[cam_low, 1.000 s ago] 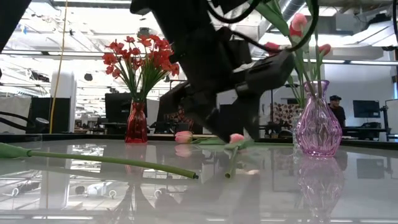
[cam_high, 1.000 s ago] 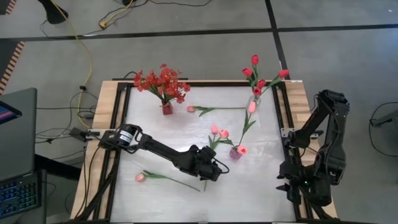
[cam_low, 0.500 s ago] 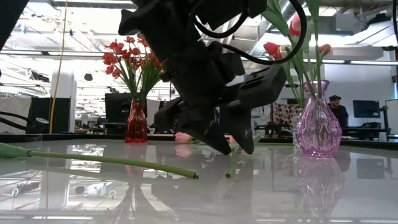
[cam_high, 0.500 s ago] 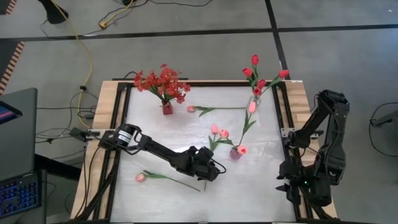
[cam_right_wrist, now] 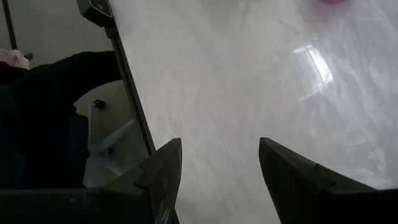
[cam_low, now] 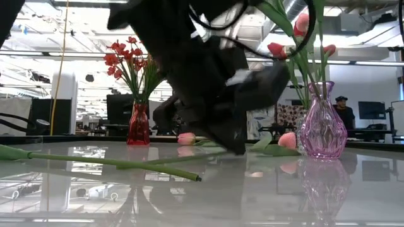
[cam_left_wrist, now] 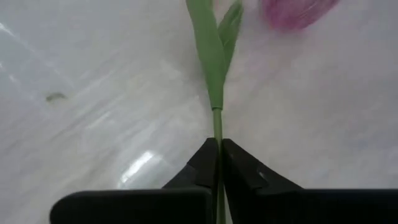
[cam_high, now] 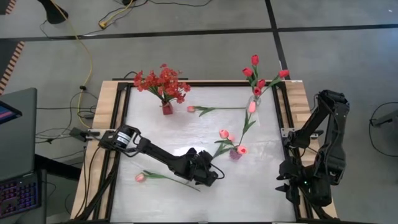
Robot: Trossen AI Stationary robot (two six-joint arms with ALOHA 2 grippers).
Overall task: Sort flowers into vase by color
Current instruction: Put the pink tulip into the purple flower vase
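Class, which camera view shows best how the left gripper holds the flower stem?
The left wrist view: the left gripper is shut on the green stem. The high view shows it small; the low view blurs it; the right wrist view misses it.

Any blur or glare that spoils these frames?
Low view: left arm smeared by motion blur, table mirrors the purple vase. High view: bright glare patch on the table beside the left tool. Left wrist view: stem sharp, vase blurred.

A shiny white table point(cam_high: 155, 134) holds three vases. Two pink tulips point(cam_high: 140, 177) lie flat on it.
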